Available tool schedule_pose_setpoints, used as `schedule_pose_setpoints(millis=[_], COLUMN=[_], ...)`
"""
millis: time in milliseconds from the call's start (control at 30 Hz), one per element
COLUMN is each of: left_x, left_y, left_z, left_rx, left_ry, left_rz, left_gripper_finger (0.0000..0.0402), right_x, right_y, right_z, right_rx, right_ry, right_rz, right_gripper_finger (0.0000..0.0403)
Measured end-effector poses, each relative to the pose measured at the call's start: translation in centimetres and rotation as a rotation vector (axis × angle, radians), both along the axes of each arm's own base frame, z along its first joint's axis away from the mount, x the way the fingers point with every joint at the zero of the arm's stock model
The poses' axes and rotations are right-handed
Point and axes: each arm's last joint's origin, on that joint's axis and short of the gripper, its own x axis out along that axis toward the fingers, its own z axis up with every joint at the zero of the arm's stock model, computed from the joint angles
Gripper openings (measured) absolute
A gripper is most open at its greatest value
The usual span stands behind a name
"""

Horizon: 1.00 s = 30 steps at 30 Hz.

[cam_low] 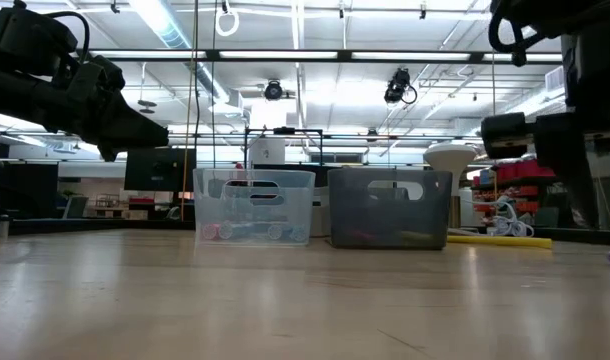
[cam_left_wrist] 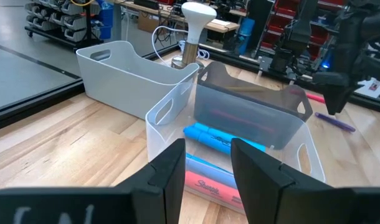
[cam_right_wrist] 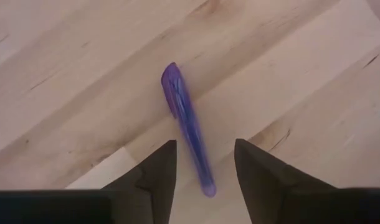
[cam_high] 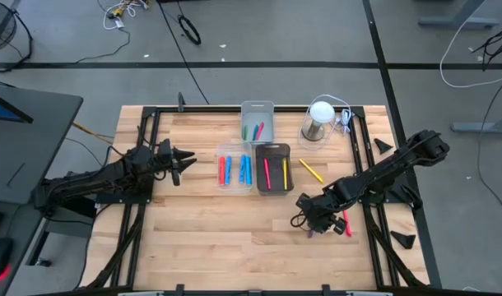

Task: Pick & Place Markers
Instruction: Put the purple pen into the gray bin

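The pale wooden table (cam_high: 218, 238) has a straight plank grain and a black metal frame at its edges. Near its middle stand three smooth plastic bins: a grey one (cam_high: 257, 121) holding green and red markers, a clear one (cam_high: 234, 168) with red and blue markers, and a dark smoky one (cam_high: 273, 168) with pink and yellow. The right gripper (cam_right_wrist: 204, 163) hovers with fingers apart over a slim purple marker (cam_right_wrist: 189, 127) lying loose on the wood. The left gripper (cam_left_wrist: 207, 163), fingers apart and empty, waits beside the clear bin.
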Motion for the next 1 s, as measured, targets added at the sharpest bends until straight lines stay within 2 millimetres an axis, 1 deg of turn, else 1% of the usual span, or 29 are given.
schedule_pose_setpoints(millis=[100, 267, 533, 833, 1000], left_x=[0.0, 0.0, 0.0, 0.0, 0.0], left_y=[0.0, 0.0, 0.0, 0.0, 0.0], left_z=[0.0, 0.0, 0.0, 0.0, 0.0], left_rx=[0.0, 0.0, 0.0, 0.0, 0.0], left_ry=[0.0, 0.0, 0.0, 0.001, 0.001], left_rz=[0.0, 0.0, 0.0, 0.0, 0.0], left_gripper_finger=[0.0135, 0.0135, 0.0135, 0.0135, 0.0135], right_x=[-0.1, 0.0, 0.4, 1.0, 1.2], right_y=[-0.1, 0.0, 0.2, 0.4, 0.5], right_z=[-0.2, -0.4, -1.3, -2.4, -2.6], right_rx=[-0.004, -0.022, -0.036, -0.034, -0.031], right_ry=[0.001, -0.033, -0.032, -0.028, -0.022], right_rz=[0.008, 0.076, 0.12, 0.113, 0.111], right_gripper_finger=[0.0159, 0.0159, 0.0158, 0.0158, 0.0156])
